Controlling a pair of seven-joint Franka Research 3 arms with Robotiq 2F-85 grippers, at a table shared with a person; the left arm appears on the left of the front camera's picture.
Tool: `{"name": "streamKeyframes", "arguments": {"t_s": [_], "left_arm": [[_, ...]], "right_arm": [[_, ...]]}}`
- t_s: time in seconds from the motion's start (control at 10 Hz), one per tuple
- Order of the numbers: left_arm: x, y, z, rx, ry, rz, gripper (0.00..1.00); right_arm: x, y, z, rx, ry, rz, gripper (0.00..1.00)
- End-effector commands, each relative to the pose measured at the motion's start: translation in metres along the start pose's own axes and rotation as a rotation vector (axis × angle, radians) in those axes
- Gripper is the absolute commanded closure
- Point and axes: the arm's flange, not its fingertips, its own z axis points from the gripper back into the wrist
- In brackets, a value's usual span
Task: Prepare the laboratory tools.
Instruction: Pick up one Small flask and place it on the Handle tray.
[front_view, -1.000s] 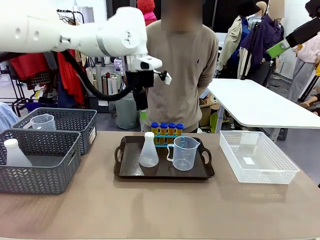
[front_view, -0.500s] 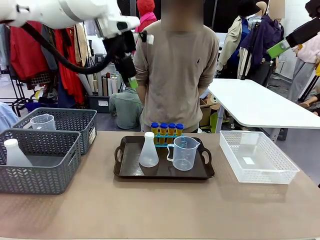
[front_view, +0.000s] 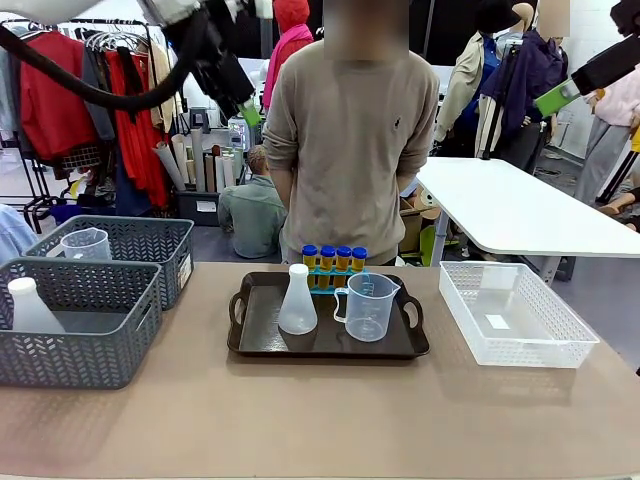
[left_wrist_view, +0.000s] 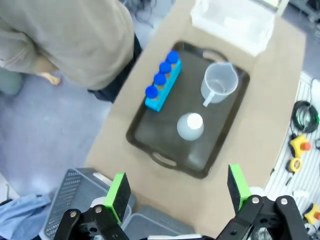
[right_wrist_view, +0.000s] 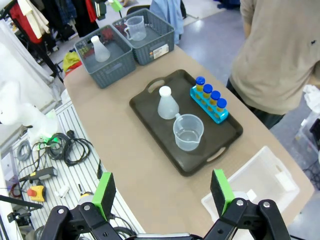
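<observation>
Black tray (front_view: 328, 345) at bench (front_view: 320, 420) centre: conical flask (front_view: 297, 301) at 9 o'clock, measuring beaker (front_view: 368, 306) at 3, rack of blue-capped tubes (front_view: 335, 262) at 12. Left pincer (left_wrist_view: 176, 192) and right pincer (right_wrist_view: 162, 192) spread, empty, high above.

No text, brand or number can be read anywhere. The beaker (front_view: 371, 307) on the tray (front_view: 258, 345) carries faint graduation marks down its side, but they are too small to make out. The far grey basket (front_view: 150, 243) has a pale label (front_view: 185, 266) on its end wall; in the right wrist view the same label (right_wrist_view: 160, 50) shows as a white patch, perhaps with print, though nothing on it resolves. The person's shirt (front_view: 350, 140) bears a tiny dark mark on the chest, too small to tell as a logo.
</observation>
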Motion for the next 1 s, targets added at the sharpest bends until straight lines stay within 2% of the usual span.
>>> {"name": "streamKeyframes", "arguments": {"t_s": [0.0, 0.3, 0.5, 0.9], "left_arm": [[-0.033, -0.003, 0.011, -0.055, -0.122, -0.041, 0.00], [-0.043, -0.003, 0.035, -0.144, -0.206, -0.071, 0.00], [-0.047, -0.007, 0.042, -0.117, -0.234, -0.081, 0.00], [-0.041, -0.025, 0.054, -0.086, -0.196, -0.127, 0.00]], "right_arm": [[0.002, 0.000, 0.000, 0.013, -0.020, 0.007, 0.00], [0.002, 0.000, 0.000, 0.013, -0.020, 0.007, 0.00], [0.002, 0.000, 0.000, 0.013, -0.020, 0.007, 0.00], [0.002, 0.000, 0.000, 0.013, -0.020, 0.007, 0.00]]}}
